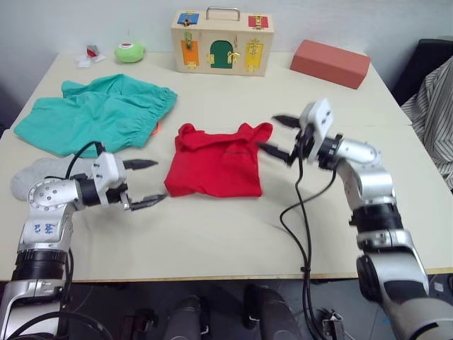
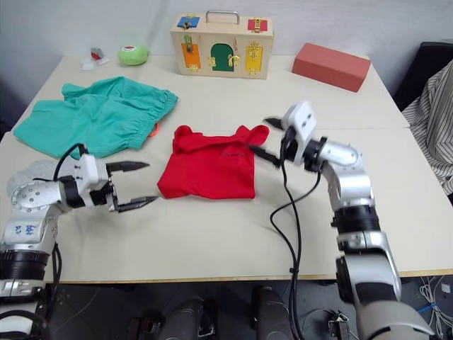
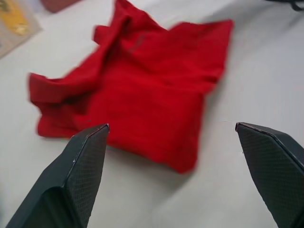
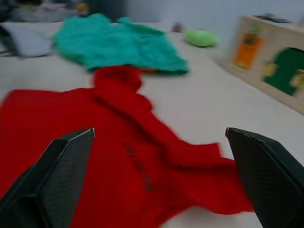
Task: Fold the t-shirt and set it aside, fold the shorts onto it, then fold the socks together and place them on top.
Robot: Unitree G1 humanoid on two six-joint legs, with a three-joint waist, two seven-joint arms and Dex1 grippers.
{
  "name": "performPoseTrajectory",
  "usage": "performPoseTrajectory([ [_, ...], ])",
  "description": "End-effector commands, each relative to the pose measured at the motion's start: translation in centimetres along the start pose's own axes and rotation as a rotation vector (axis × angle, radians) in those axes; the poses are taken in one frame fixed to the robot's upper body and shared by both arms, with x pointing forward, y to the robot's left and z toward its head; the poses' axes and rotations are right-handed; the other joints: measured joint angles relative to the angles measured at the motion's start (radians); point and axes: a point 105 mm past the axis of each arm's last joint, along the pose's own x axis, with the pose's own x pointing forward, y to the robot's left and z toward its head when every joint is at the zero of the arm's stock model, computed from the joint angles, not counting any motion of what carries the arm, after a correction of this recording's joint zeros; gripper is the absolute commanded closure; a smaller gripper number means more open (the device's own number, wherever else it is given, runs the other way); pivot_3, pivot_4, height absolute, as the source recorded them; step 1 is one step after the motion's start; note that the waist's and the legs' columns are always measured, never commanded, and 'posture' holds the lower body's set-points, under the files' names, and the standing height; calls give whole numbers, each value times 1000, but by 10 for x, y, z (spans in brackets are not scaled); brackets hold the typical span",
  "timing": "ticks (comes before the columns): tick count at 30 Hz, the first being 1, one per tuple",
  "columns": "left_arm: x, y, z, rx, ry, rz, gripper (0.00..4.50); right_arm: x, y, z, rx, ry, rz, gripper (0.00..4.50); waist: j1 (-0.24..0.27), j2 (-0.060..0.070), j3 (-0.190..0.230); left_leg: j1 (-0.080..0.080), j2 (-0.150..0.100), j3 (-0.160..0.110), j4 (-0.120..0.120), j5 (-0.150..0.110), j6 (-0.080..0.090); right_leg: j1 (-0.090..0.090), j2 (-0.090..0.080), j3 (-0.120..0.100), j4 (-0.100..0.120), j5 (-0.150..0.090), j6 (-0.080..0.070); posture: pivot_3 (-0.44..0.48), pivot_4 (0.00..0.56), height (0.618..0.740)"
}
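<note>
Light: bright and even, soft shadows under the arms on the pale desk (image 1: 233,227).
Blur: both wrist views smeared; the crumpled bright red t-shirt (image 3: 142,90) looks fuzzy.

Head pair looks down from above the table (image 1: 212,234) — near-identical frames. Wrist views sit low and close, both facing the t-shirt (image 3: 142,90) from opposite sides.

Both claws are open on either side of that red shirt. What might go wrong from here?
The t-shirt is only roughly folded, with bunched sleeves at its far edge, so lifting it with the left gripper and right gripper may let it fall open. The shorts lie close beside it; a grab at that side might snag them too. The right arm's cable hangs over the table and could drag across the cloth.
</note>
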Motion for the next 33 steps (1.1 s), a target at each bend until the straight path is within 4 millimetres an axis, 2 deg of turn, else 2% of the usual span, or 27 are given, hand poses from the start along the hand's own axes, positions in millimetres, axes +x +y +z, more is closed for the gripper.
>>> performPoseTrajectory([
  [1, 8, -10, 1, 71, 15, -64, 33, 10, 41, -5, -107, 38, 135, 0, 5, 0, 0, 1, 0, 0, 0, 0, 0, 0, 0, 0, 0, 0, 0, 0, 150, 740],
  [4, 26, -10, -3, 106, 23, -48, 33, 17, 54, -28, -137, 103, 110, 0, 12, 0, 0, 1, -1, 1, 1, 0, 1, 0, -2, -1, 0, 1, 0, 0, 150, 740],
  [8, 40, -1, -16, 149, 76, -6, 33, 21, 46, -47, -192, 175, 39, 0, 10, -1, 0, 1, -2, 0, 2, 1, 1, 0, -2, -2, 0, 2, -1, 0, 150, 740],
  [11, 49, 6, -21, 150, 87, 23, 0, 15, 45, -64, -247, 244, 60, 581, 9, -1, 0, 1, -1, 1, 2, 1, 1, 0, -1, -5, 2, 2, -1, 0, 150, 740],
  [13, 53, 9, -22, 156, 90, 27, 0, 13, 45, -67, -274, 254, 70, 1263, 9, -1, 0, 1, -1, 1, 2, 1, 2, 0, -1, -7, 1, 2, -1, 0, 150, 740],
  [16, 59, 13, -25, 164, 98, 34, 635, 12, 43, -69, -298, 248, 53, 2326, 10, -1, -1, 1, -1, 1, 2, 1, 3, 0, -1, -8, 1, 2, 0, 0, 150, 740],
  [22, 61, 12, -25, 172, 93, 11, 2568, 8, 44, -73, -326, 243, 41, 4470, 9, -1, -1, 1, -1, 1, 2, 2, 3, 1, -1, -8, 2, 2, 0, 0, 150, 740],
  [28, 50, 4, -26, 249, 105, -31, 4476, -8, 45, -70, -340, 234, 34, 4500, 10, -1, -1, 1, -1, 1, 2, 2, 3, 1, -1, -9, 2, 2, 0, 0, 150, 740],
  [33, 34, -4, -22, 375, 120, -61, 4476, -30, 52, -62, -347, 235, 45, 4500, 10, -1, -1, 1, -1, 1, 2, 2, 3, 1, -1, -9, 1, 2, 0, 0, 150, 740],
])
